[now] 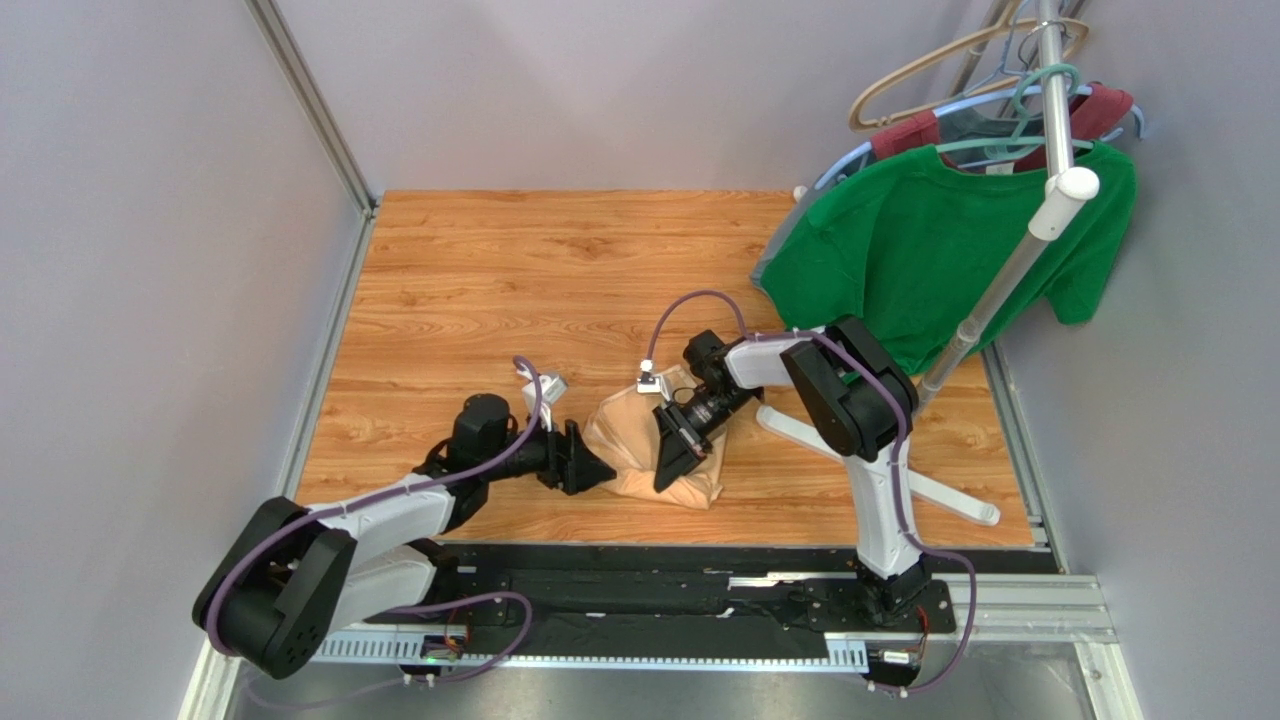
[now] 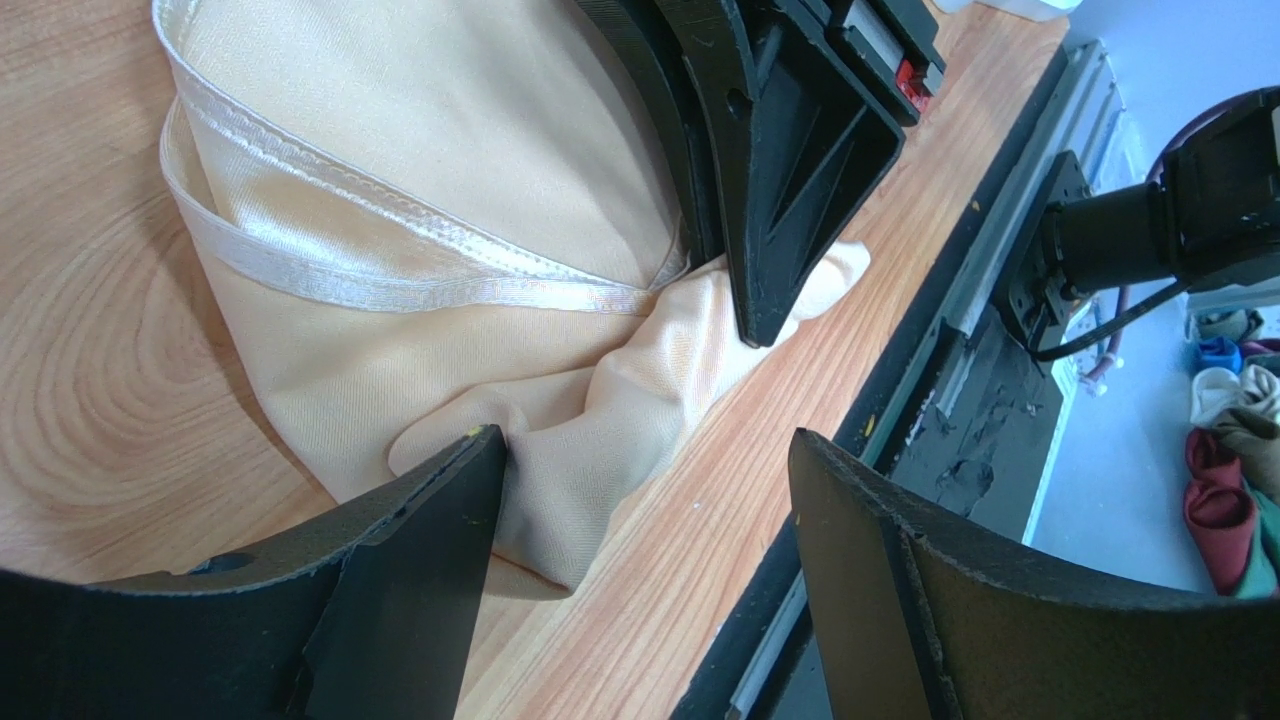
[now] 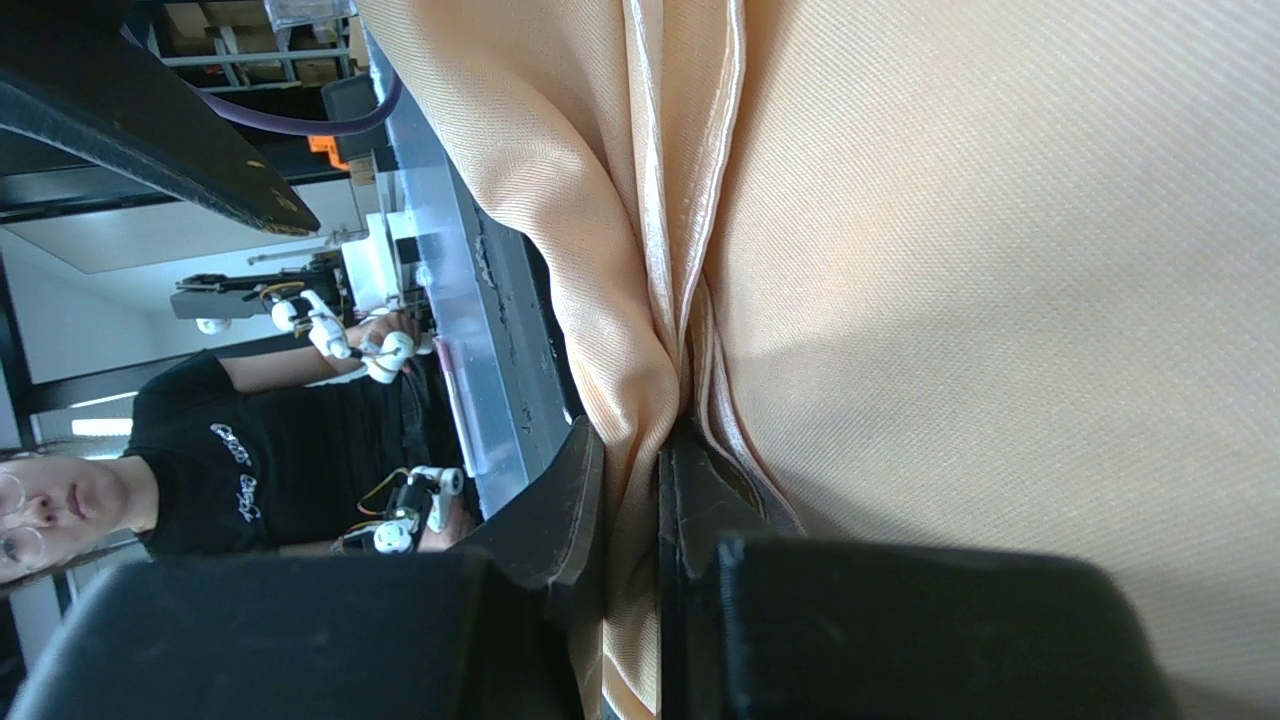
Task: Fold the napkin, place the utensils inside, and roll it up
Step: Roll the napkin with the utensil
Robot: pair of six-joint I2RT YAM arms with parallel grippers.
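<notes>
1. The napkin (image 2: 451, 165) was peach woven cloth with a soft sheen, its hem band glossier.
2. The tabletop (image 1: 496, 285) was smooth, wood-grained.
3. The left claw (image 2: 643, 458) was matt black plastic, finely ridged.

Robotics lab: grey-walled test cell (image 1: 135, 225), wood-top table (image 1: 496, 285), black-shirted person (image 3: 226, 465) beside bench gear.

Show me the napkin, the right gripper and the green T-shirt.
napkin (image 2: 451, 135), left wrist view, on its smooth upper layer.
right gripper (image 3: 634, 450), right wrist view, between its fingertips.
T-shirt (image 1: 917, 255), top view, on its chest.
</notes>
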